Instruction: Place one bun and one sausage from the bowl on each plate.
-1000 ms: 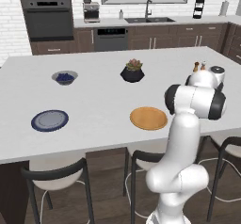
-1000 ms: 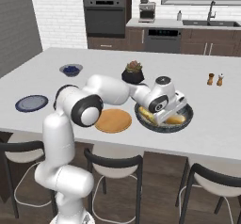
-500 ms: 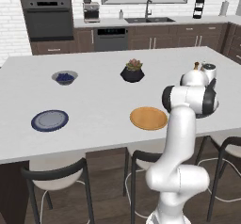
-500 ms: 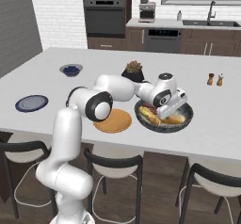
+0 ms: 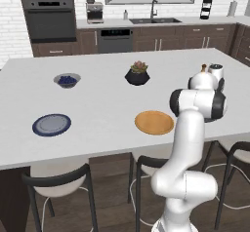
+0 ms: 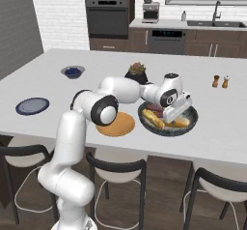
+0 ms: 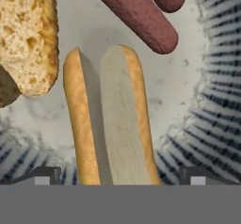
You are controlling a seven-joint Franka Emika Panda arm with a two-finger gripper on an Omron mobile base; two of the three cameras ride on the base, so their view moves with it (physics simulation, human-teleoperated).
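- Hand view is showing the end effector (image 7: 120, 175) hanging low inside the bowl (image 7: 214, 68), its dark tips spread wide either side of a split bun (image 7: 110, 119) and gripping nothing.
- Right base view is placing the bowl (image 6: 193, 122) on the bench (image 6: 226, 122), just beside the orange plate (image 6: 116, 124); the blue plate (image 6: 32, 106) is lying well apart to the left, and both plates are sitting bare.
- A second bun (image 7: 30, 35) is lying close on one side and two sausages (image 7: 134, 13) are resting just past the bun's far end.
- Likely risk: the bun is lying lengthwise between the tips, so closing too near its end could be letting it pivot or slip out on the lift.
- A tip could also be catching the neighbouring bun or the bowl's ribbed wall and dragging it.
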